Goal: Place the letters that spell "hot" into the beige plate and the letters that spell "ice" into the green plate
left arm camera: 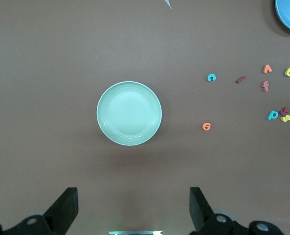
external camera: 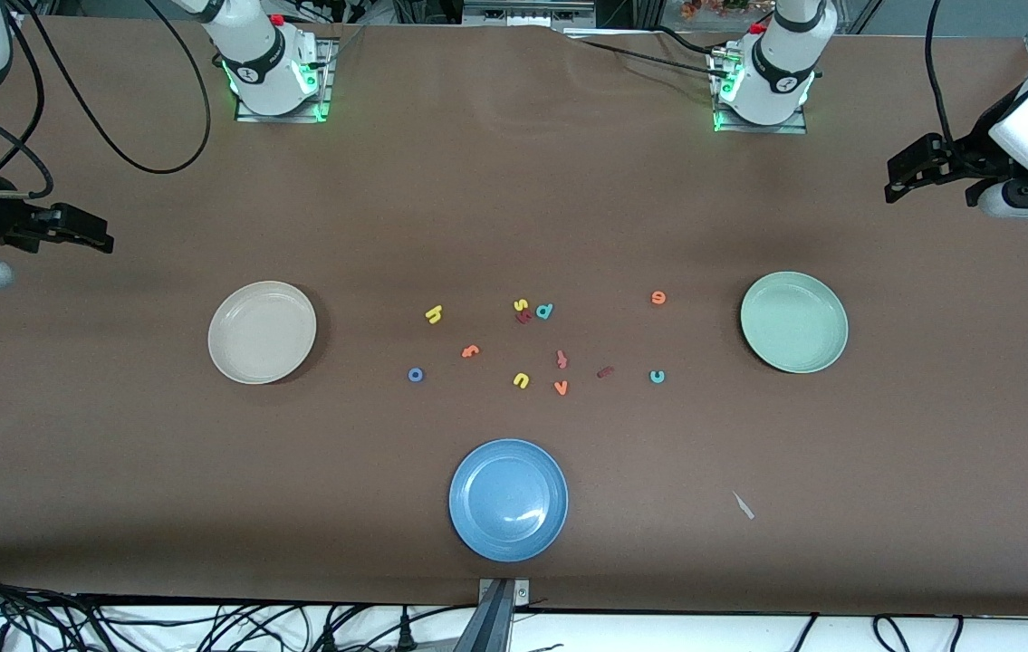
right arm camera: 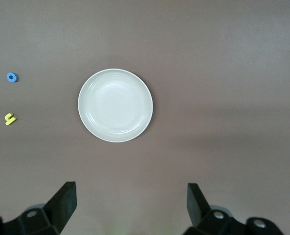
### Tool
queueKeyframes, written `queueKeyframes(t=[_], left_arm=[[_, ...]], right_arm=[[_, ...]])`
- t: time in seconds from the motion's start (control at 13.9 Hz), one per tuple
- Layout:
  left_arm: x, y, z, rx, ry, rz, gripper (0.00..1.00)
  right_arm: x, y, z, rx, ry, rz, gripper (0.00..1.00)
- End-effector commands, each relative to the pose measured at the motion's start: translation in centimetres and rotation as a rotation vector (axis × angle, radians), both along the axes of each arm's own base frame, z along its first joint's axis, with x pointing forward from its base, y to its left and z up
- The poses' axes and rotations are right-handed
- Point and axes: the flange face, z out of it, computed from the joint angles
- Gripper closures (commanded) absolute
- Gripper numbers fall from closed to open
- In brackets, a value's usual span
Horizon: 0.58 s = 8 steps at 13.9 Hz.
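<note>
The beige plate (external camera: 262, 331) (right arm camera: 115, 105) lies toward the right arm's end and the green plate (external camera: 793, 321) (left arm camera: 129, 113) toward the left arm's end. Between them are scattered the yellow h (external camera: 433, 314) (right arm camera: 10, 119), blue o (external camera: 415, 374) (right arm camera: 11, 77), orange t (external camera: 470, 350), dark red i (external camera: 605, 371) (left arm camera: 240, 79), teal c (external camera: 657, 376) (left arm camera: 211, 77) and orange e (external camera: 658, 297) (left arm camera: 206, 127). My left gripper (external camera: 896, 181) (left arm camera: 133, 205) hangs open and empty above the table's end past the green plate. My right gripper (external camera: 104, 237) (right arm camera: 130, 203) hangs open and empty past the beige plate.
A blue plate (external camera: 508, 499) sits nearer the front camera than the letters. Other letters lie among them: yellow s (external camera: 520, 305), teal d (external camera: 544, 311), salmon f (external camera: 562, 359), yellow u (external camera: 521, 380), orange v (external camera: 561, 388). A small pale scrap (external camera: 743, 505) lies beside the blue plate.
</note>
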Motion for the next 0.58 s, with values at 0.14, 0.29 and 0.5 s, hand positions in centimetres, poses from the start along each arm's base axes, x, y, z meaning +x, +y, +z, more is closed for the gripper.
queueKeyframes(t=[0.14, 0.29, 0.5], left_arm=[[0.23, 0.03, 0.53, 0.021, 0.001, -0.011, 0.00], [0.23, -0.05, 0.53, 0.021, 0.001, -0.012, 0.00], [0.09, -0.20, 0.44, 0.022, 0.011, -0.015, 0.00]], right_arm=[[0.06, -0.16, 0.40, -0.010, 0.008, 0.003, 0.00], [0.06, -0.16, 0.40, -0.010, 0.008, 0.003, 0.00], [0.06, -0.16, 0.40, -0.011, 0.008, 0.002, 0.00]])
